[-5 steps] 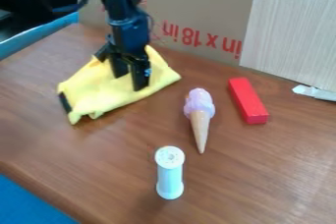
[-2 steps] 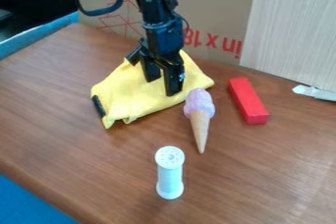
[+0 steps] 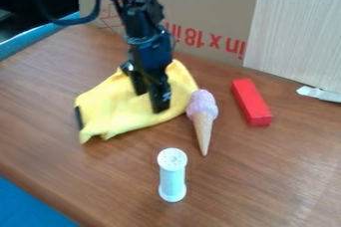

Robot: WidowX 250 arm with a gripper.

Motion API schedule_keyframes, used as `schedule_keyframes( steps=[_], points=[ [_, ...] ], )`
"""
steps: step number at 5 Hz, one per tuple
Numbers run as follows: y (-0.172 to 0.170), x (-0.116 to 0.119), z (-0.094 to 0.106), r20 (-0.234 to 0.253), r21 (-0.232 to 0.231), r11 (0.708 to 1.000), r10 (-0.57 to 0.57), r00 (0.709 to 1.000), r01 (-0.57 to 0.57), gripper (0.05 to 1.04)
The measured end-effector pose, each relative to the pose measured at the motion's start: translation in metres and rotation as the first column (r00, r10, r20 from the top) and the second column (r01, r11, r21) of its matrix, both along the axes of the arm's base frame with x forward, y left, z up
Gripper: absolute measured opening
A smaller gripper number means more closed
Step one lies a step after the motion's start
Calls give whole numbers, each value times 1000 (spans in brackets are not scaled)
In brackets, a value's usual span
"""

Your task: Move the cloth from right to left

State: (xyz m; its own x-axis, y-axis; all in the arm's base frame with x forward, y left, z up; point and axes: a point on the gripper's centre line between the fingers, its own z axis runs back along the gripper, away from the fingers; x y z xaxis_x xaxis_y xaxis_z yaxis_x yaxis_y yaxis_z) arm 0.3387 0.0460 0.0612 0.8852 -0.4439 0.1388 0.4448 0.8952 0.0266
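Currently, your gripper point(image 3: 151, 102): left of the toy ice cream cone point(image 3: 202, 109), down at the cloth
Your fingers point(image 3: 160, 97): apart, yellow fabric showing between
Yellow cloth point(image 3: 110, 114): rumpled, left of the cone, right edge just beside it, contact can't be told
Red block point(image 3: 252, 103): right of the cone, near it
White spool-shaped cylinder point(image 3: 172, 178): nearer the camera than the cone, slightly left

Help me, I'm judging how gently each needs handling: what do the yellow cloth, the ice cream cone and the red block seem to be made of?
Yellow cloth: soft, matte fabric, judging by its folds and uneven edge.
Ice cream cone: probably a plastic toy; its scoop looks bumpy.
Red block: straight-edged and evenly coloured, perhaps painted wood or plastic.
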Motion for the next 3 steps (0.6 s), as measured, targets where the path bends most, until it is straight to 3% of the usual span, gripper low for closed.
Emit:
schedule_keyframes(
  steps=[1,3],
  points=[
    [7,-28,1,-17,-4,1000,-18,1000,18,999],
    [14,-67,16,6,-17,999,-46,999,46,1000]
  ],
)
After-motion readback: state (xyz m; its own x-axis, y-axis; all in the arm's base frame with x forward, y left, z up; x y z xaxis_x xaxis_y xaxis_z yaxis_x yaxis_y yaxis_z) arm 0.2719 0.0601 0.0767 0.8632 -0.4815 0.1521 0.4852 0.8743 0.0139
